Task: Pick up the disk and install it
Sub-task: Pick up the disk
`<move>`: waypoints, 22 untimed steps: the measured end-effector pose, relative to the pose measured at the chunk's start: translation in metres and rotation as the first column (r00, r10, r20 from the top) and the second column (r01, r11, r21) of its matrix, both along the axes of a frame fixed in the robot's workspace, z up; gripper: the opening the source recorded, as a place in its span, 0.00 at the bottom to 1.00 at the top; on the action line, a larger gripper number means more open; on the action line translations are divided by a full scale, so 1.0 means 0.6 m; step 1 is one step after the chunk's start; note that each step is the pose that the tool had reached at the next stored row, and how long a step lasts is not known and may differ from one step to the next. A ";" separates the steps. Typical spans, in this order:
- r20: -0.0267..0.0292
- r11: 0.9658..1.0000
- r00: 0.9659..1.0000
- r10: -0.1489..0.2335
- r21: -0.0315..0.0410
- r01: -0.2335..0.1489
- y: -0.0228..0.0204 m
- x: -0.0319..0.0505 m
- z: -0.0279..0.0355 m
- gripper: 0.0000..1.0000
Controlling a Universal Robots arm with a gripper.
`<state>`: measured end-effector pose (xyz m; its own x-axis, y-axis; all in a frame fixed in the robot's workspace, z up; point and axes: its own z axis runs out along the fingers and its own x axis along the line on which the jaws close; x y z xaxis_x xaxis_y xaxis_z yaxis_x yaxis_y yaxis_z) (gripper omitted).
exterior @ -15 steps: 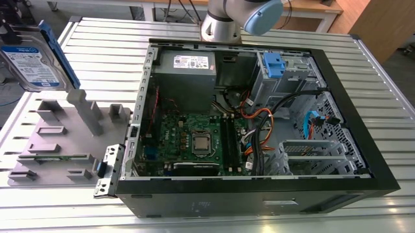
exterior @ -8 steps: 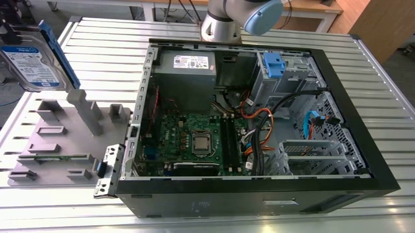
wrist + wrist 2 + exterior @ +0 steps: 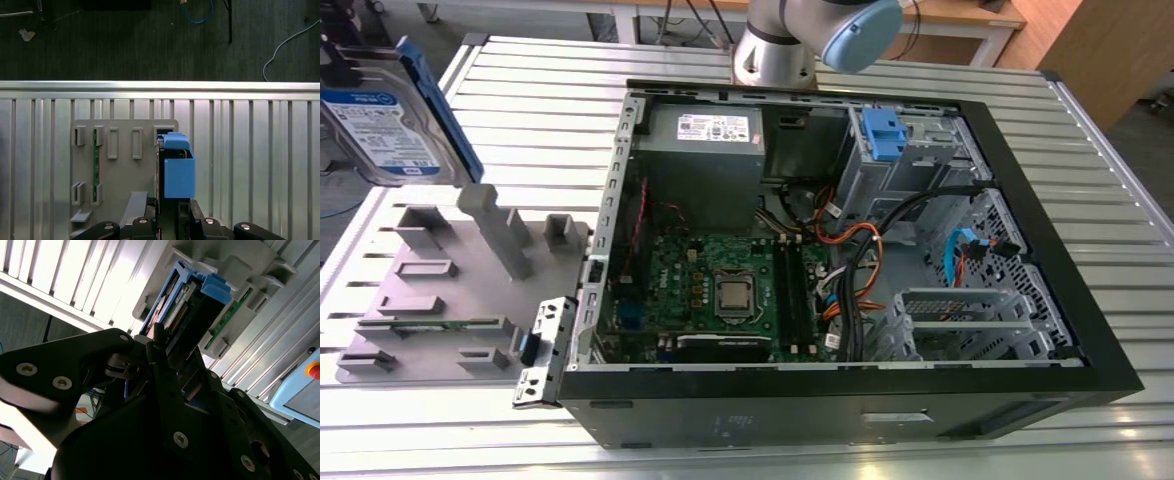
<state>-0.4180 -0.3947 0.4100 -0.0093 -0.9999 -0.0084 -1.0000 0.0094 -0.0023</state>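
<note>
Now we see the gripper [image 3: 167, 222] clamped on the disk [image 3: 178, 172], with its black fingers [image 3: 162, 365] pressed against the drive's two flat faces in both wrist views. In the first wrist view the disk is edge-on with its blue frame toward us. It sits over one side of a grey plate [image 3: 122, 175] full of slots, next to the bare slats of the table [image 3: 260, 150]. A thin green circuit strip [image 3: 95, 155] stands in one of those slots.

In the exterior view the disk [image 3: 387, 125] hangs at the exterior view's left with its white-and-blue label facing us. It appears raised clear of the grey plate [image 3: 467, 290] and well apart from the open computer case [image 3: 854, 400]. Inside the case we can make out the green board [image 3: 720, 290], a grey box [image 3: 700, 150] with a white sticker, and a blue bracket [image 3: 883, 135] in the bay. The arm [image 3: 781, 45] rises behind the case.
</note>
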 end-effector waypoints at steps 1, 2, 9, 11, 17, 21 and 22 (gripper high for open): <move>0.000 1.000 1.000 0.000 0.000 0.000 0.0000 0.000 0.003 0.35; 0.000 1.000 1.000 0.000 0.000 0.000 0.0000 0.000 0.005 0.35; 0.000 1.000 1.000 0.000 0.000 0.000 0.0000 0.000 0.025 0.35; 0.000 1.000 1.000 0.000 0.000 0.000 -0.0001 0.000 0.030 0.35; 0.000 1.000 1.000 0.000 0.000 0.000 0.0000 0.000 0.050 0.35; 0.000 1.000 1.000 0.000 0.000 0.000 0.0000 0.000 0.066 0.35; 0.000 1.000 1.000 0.000 0.000 0.000 0.0000 0.000 0.070 0.35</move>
